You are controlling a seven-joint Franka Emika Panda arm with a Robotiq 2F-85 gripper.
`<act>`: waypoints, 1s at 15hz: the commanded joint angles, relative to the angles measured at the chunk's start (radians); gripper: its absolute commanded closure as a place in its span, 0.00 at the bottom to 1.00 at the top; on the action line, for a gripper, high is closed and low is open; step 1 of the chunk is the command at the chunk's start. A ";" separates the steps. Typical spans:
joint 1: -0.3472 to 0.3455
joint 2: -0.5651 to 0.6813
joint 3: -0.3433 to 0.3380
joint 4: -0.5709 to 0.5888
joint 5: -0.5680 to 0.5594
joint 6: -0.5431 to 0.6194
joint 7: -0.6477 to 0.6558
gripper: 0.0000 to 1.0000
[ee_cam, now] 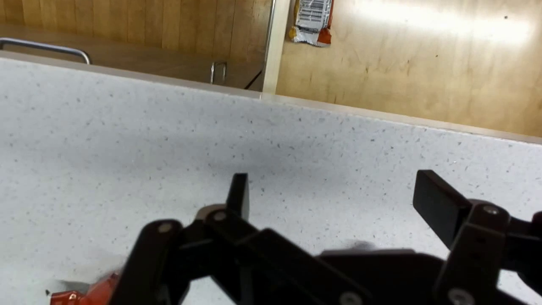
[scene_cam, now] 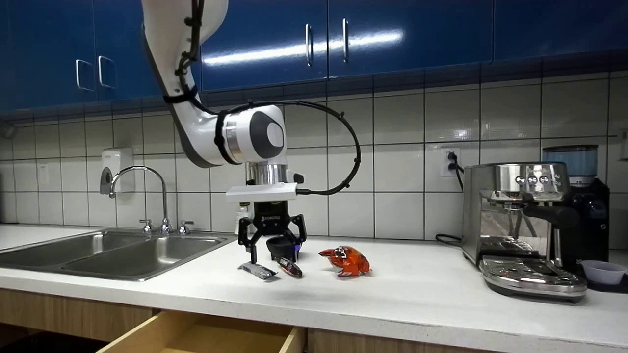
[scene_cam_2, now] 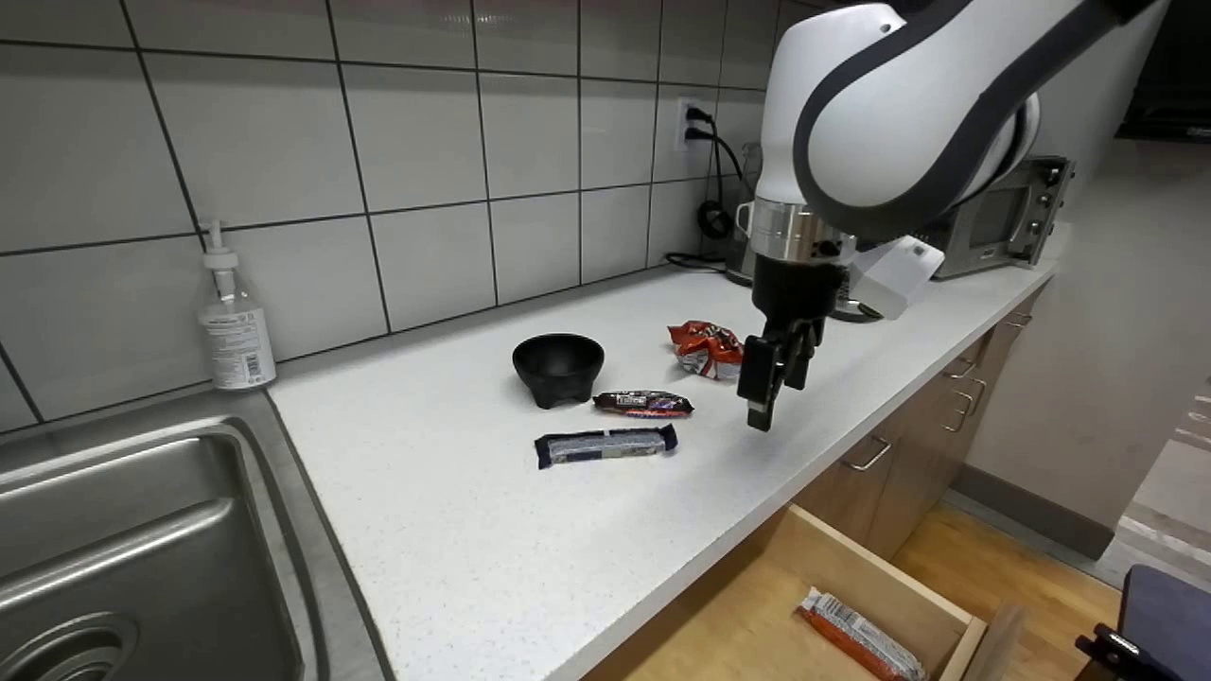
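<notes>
My gripper [ee_cam: 332,192] stands open above the white counter, its fingers wide apart with only countertop seen between them. In an exterior view the gripper [scene_cam_2: 774,402] hangs on the drawer side of the snacks, partly in front of a crumpled orange-red bag [scene_cam_2: 705,348]. A dark wrapped bar [scene_cam_2: 645,405] and a silver-blue wrapped bar [scene_cam_2: 605,445] lie beside a black bowl [scene_cam_2: 558,367]. Below the counter an open wooden drawer [ee_cam: 402,72] holds an orange-and-white wrapped bar [ee_cam: 312,19]. At the wrist view's lower left, the red bag [ee_cam: 99,292] is mostly hidden behind a finger.
A double steel sink [scene_cam: 113,252] with a faucet [scene_cam: 164,196] lies at one end of the counter. A pump bottle [scene_cam_2: 235,326] stands by the sink. Toward the far end are an espresso machine [scene_cam: 520,220], a grinder [scene_cam: 591,220] and a small cup [scene_cam: 603,272].
</notes>
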 commanded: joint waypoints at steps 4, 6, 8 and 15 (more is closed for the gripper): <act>-0.019 0.145 0.008 0.198 -0.088 -0.060 -0.082 0.00; -0.023 0.181 0.013 0.246 -0.102 -0.065 -0.114 0.00; -0.028 0.219 0.021 0.297 -0.104 -0.075 -0.160 0.00; -0.034 0.344 0.039 0.469 -0.132 -0.121 -0.298 0.00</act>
